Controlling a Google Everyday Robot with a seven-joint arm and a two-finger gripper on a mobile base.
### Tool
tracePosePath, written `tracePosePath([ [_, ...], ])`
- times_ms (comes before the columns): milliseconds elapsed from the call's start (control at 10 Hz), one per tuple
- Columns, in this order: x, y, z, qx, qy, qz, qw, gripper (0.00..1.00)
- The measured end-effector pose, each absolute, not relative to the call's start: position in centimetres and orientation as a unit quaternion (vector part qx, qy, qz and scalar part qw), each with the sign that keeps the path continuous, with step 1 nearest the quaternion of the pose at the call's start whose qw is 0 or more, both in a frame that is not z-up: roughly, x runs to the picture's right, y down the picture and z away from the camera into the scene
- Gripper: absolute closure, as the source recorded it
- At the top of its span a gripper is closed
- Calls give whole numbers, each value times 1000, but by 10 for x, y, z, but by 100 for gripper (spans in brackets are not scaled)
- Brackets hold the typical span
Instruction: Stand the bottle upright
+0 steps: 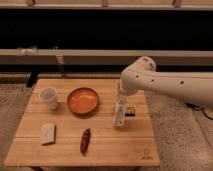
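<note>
No legible text, even on bottle at end effector

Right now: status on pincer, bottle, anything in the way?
Pincer well above the table, at the bottle. Bottle near upright, right of the orange bowl. Nothing blocking that spot.

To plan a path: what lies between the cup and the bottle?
The orange bowl lies between the cup and the bottle, as the camera view shows; the gripper is at the bottle.
</note>
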State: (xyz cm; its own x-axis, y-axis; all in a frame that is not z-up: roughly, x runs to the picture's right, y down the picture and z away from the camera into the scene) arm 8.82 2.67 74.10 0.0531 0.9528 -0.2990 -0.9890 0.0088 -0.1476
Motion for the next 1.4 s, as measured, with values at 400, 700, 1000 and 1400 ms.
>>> tracePosePath([
  [400,69,26,730,-181,-1,631,754,100],
  [700,52,26,722,-189,-34,588,786,100],
  [1000,42,29,717,-198,-56,553,807,100],
  [1400,36,38,713,-214,-77,505,833,100],
])
